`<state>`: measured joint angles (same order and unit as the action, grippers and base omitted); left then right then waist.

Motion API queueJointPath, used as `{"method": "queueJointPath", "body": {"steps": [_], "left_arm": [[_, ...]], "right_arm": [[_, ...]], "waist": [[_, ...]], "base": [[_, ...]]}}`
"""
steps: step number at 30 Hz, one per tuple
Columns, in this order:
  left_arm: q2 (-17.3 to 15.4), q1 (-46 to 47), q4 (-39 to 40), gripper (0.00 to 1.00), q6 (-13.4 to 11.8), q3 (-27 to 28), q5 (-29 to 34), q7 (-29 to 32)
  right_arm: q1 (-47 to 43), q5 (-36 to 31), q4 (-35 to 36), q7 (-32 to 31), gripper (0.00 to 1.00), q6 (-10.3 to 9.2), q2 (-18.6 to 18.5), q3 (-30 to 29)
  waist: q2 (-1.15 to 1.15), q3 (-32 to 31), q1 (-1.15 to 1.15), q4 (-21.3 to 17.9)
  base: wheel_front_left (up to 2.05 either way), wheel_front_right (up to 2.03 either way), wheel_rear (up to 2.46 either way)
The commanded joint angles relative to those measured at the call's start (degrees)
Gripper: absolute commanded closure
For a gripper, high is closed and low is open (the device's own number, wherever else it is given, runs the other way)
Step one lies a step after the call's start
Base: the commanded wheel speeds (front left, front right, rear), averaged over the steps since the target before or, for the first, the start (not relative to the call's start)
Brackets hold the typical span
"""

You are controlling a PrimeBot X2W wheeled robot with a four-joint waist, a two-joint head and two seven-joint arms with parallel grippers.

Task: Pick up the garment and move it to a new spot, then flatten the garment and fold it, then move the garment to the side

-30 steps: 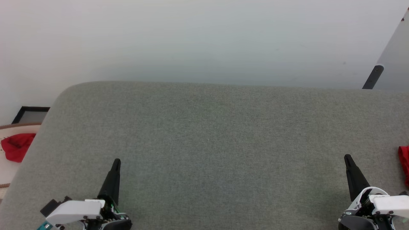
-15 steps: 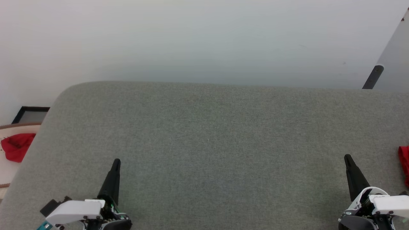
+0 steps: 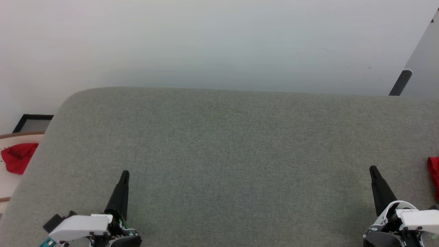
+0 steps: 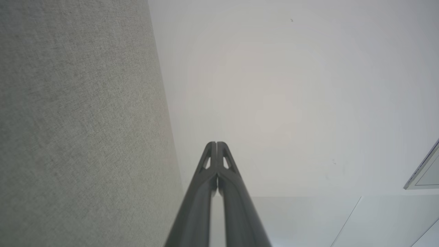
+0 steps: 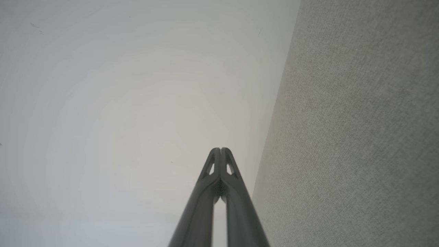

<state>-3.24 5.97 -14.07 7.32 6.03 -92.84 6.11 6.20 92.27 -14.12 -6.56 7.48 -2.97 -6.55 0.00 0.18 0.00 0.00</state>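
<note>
A grey woven-fabric surface (image 3: 219,154) spans the head view, with a rounded corner at 10 o'clock and a pale, featureless wall (image 3: 219,41) beyond its 12 o'clock edge

**Hand state.** The left hand (image 3: 125,173) sits at 7 o'clock and the right hand (image 3: 372,168) at 5 o'clock. Both are over the near part of the surface and point toward 12 o'clock. In each wrist view the two fingers (image 4: 204,192) (image 5: 236,199) meet at the tips with nothing between them.

**Garment location.** The garment (image 3: 434,176) is judged to be the strip of red cloth at 3 o'clock. It lies on the surface near the outer side of the right hand and is cut off by the frame edge. The visible part shows no white panel, trim or number, so this identification is not certain. A second red cloth (image 3: 17,157), crumpled, lies at 9 o'clock off the surface on a pale object with a brown rim (image 3: 8,185), well apart from both hands.

**Handling.**
- Expect a light, thin, limp fabric with no stiffness.
- It should sag from any hold point and drag slightly on the woven surface.
- It is probably slick between smooth fingers, and it is not fragile.

**Where to take hold.**
1. Part the fingers first.
2. Pinch low at a free edge, ideally a shoulder or a hem corner, with one hand on each.
3. The visible strip does not show which edge faces the right hand, so choose the hold point once more of the cloth is in view
</note>
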Motion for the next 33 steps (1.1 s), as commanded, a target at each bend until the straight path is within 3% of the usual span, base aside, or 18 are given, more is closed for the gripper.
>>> {"method": "queueJointPath", "body": {"steps": [1,33], "left_arm": [[0.05,0.59,-0.07,1.00,0.30,0.14,0.14,0.31],[0.20,0.60,-0.08,1.00,0.30,0.35,0.31,0.37]], "right_arm": [[0.18,0.20,-0.01,-0.09,1.00,0.02,0.20,-0.05],[0.18,0.18,-0.01,-0.11,1.00,0.02,0.21,-0.05]], "waist": [[0.00,0.00,0.00,0.00],[0.00,0.00,0.00,0.00]], "base": [[0.00,0.00,0.00],[0.00,0.00,0.00]]}}
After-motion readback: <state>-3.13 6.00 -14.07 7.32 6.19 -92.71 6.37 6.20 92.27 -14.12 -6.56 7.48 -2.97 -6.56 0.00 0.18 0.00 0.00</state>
